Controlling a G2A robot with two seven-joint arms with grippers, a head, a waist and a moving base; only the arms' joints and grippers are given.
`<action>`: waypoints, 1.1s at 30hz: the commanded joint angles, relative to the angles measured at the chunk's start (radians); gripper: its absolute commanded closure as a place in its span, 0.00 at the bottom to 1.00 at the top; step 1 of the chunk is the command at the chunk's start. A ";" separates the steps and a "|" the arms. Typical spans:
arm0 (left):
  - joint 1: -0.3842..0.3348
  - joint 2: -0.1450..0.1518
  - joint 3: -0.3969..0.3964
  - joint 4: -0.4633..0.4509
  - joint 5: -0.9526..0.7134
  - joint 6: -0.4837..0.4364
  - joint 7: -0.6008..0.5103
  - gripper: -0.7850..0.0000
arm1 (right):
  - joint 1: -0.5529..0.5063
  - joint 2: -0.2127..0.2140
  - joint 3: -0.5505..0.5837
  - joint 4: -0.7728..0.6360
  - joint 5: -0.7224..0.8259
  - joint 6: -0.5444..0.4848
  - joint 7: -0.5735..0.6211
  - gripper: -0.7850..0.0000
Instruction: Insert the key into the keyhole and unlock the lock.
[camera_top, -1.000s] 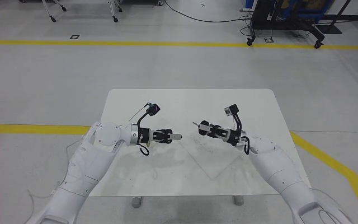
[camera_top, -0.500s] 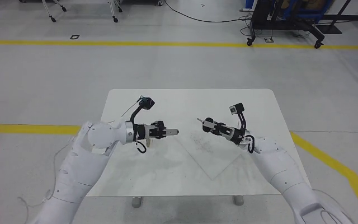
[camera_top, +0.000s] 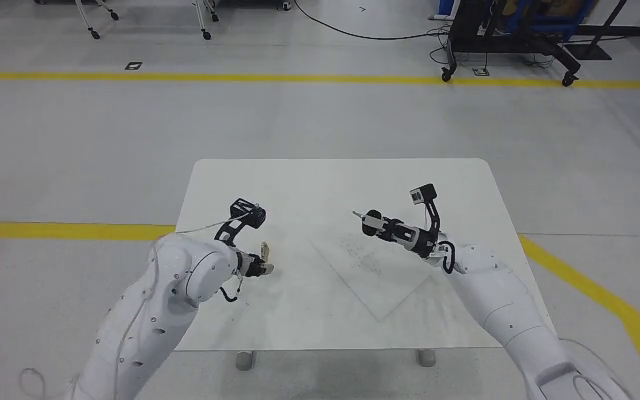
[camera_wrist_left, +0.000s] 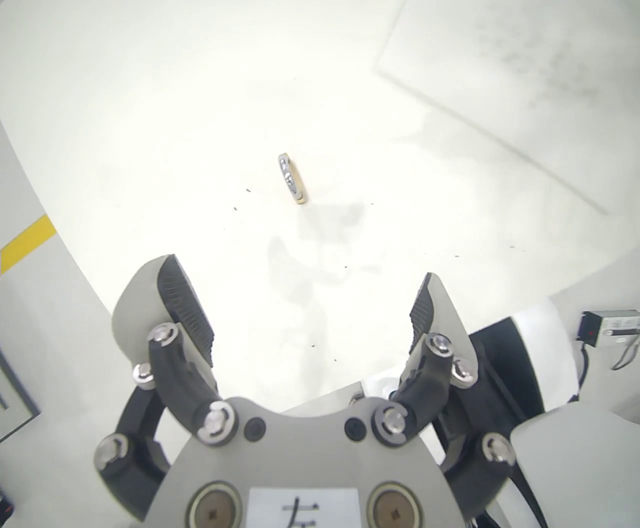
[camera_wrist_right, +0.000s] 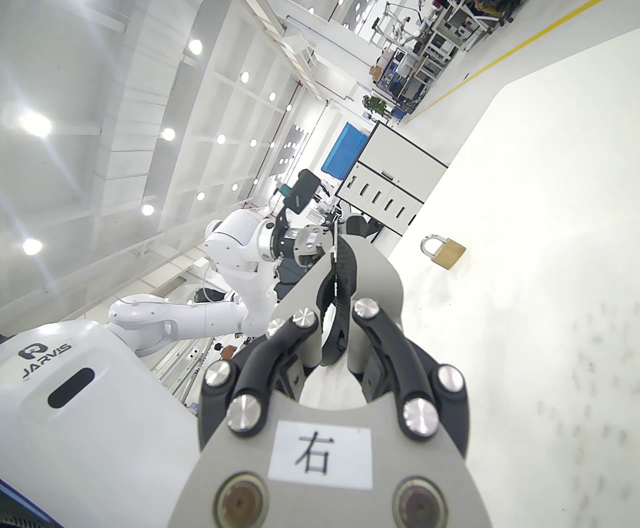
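Swinging back toward its own side of the table (camera_top: 400, 180), the left arm has left the middle, where its gripper was open and empty; the lock (camera_top: 265, 250) rests on the table and the arm holds nothing. The right arm has hardly shifted.

The left gripper (camera_wrist_left: 300, 275) hangs above the table with its fingers (camera_wrist_left: 185, 305) spread wide and nothing between them. The lock (camera_wrist_left: 291, 178) lies straight ahead of that gap, apart from both pads. From this wrist it shows as a narrow strip whose long axis runs mostly away from the gripper, slanted a little across the gap. I cannot tell where the keyhole faces.

The right gripper (camera_top: 365, 220) is pinched shut over the middle of the table, with a thin tip, which I take for the key (camera_top: 354, 213), poking out toward the left arm. From its wrist view the lock (camera_wrist_right: 446, 251) sits well off, near the table's left edge.

So the left arm is much the nearer. Picking the lock up likely means lowering the open gripper forward and closing across the narrow body, not along its length.
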 joint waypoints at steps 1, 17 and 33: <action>-0.046 -0.014 0.053 0.065 -0.007 0.013 0.011 0.10 | 0.000 0.000 0.000 0.000 0.000 0.000 0.000 1.00; -0.219 -0.085 0.201 0.330 -0.060 0.070 0.028 0.54 | 0.000 0.000 0.000 0.000 0.000 0.000 0.000 1.00; -0.231 -0.115 0.192 0.433 -0.116 0.195 0.095 0.74 | 0.000 0.000 0.000 0.000 0.000 0.000 0.000 1.00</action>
